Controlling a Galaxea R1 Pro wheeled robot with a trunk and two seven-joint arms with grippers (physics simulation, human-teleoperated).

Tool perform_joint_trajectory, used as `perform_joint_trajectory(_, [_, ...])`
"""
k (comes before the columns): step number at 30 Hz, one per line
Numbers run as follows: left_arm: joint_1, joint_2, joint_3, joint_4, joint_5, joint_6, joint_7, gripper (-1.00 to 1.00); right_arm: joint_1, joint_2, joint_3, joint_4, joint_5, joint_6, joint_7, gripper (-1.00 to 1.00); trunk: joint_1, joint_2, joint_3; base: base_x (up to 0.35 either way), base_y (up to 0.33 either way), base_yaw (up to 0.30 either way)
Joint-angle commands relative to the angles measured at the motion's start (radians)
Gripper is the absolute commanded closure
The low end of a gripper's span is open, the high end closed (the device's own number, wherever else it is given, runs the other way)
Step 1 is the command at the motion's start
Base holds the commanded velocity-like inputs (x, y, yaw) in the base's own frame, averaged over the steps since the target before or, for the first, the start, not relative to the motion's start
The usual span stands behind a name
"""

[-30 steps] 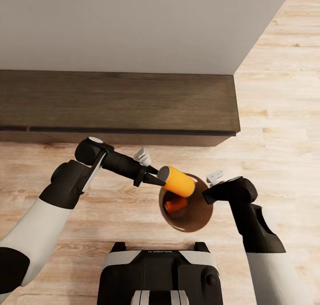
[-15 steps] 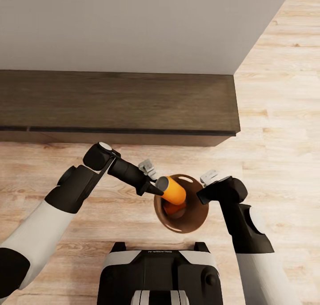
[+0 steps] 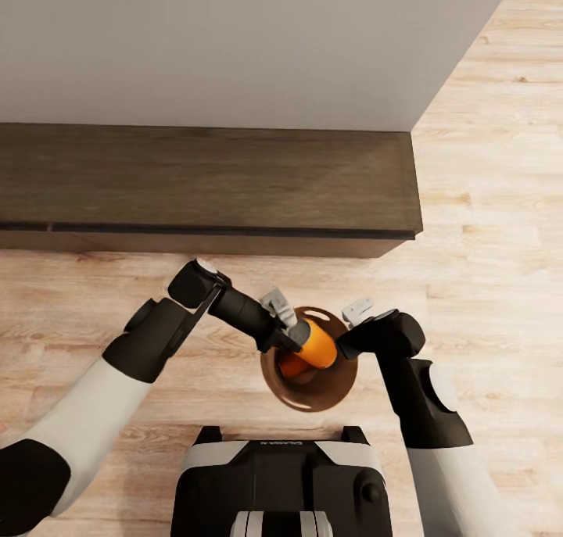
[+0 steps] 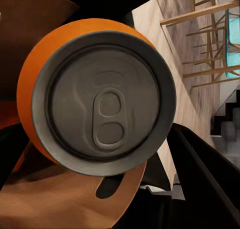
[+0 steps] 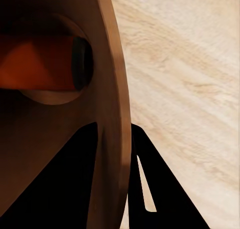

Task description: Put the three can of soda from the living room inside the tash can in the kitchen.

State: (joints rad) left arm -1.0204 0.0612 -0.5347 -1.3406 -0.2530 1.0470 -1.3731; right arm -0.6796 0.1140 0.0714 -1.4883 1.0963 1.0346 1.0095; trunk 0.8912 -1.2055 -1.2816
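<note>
- Left claw [image 3: 298,340] is clamped on my orange cylindrical soda can with the silver top [image 3: 316,345]; I hold it tilted over the mouth of the round tapered bin with the coppery-brown inside [image 3: 305,392]
- Right claw [image 3: 344,345] pinches the bin's rim wall, one finger inside and one outside; the bin hangs just above the pale wood floor [image 3: 485,209]
- Second orange can [image 5: 40,69] lies at the bin's bottom
- Can looks light, thin-walled and slick, I judge; grip its side wall gently, since hard squeezing would dent it; bin seems stiff enough to carry by its rim
</note>
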Motion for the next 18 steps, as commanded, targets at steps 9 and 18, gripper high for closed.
perform_joint_trajectory(9, [0.002, -0.015, -0.035, 0.05, -0.002, 0.0, 0.074, 1.0, 0.0, 0.002, 0.002, -0.001, -0.021, 0.013, 0.004, 1.0, 0.0, 0.0, 0.0, 0.0, 0.0, 0.0])
perform_joint_trajectory(18, [0.005, -0.015, -0.062, 0.09, 0.0, 0.0, 0.152, 1.0, 0.0, 0.004, 0.007, -0.001, -0.021, 0.013, 0.004, 1.0, 0.0, 0.0, 0.0, 0.0, 0.0, 0.0])
